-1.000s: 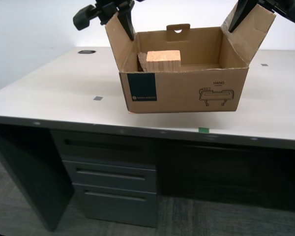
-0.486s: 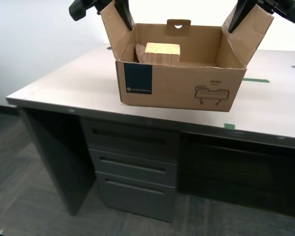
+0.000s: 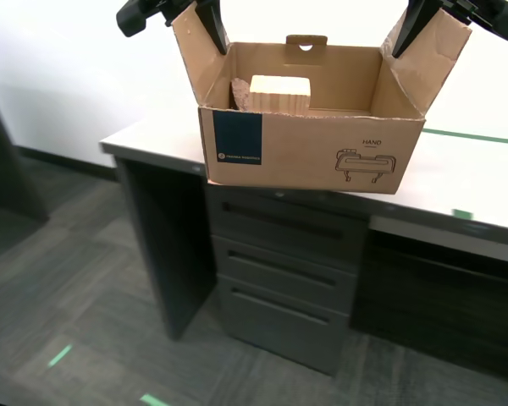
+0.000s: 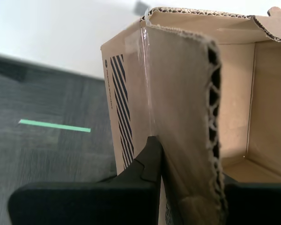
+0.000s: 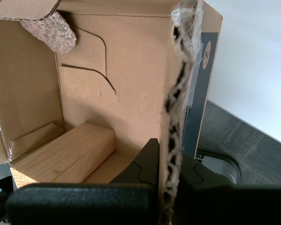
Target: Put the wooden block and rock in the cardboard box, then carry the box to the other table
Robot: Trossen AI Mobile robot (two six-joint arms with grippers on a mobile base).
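The cardboard box (image 3: 309,152) hangs in the air, held by its two side flaps, with its bottom level with the desk's front edge. My first gripper (image 3: 205,19) is shut on the flap at the exterior view's left (image 5: 171,154). My second gripper (image 3: 411,25) is shut on the flap at the exterior view's right (image 4: 187,159). Inside the box, the wooden block (image 3: 280,91) (image 5: 63,157) lies near the first gripper's side. The rock (image 3: 240,91) (image 5: 49,32) sits beside it. The other table shows only a dark leg at the exterior view's far left edge.
An off-white desk (image 3: 483,173) with dark drawers (image 3: 284,275) stands behind and below the box, with green tape marks (image 3: 463,214) on its top. Grey carpet (image 3: 85,279) with green tape marks (image 3: 61,354) spreads across the exterior view's left and front.
The whole scene has shifted: the camera has turned and moved left along the desk, showing more floor. The box stays in the same place in the view, both grippers still shut on its flaps.
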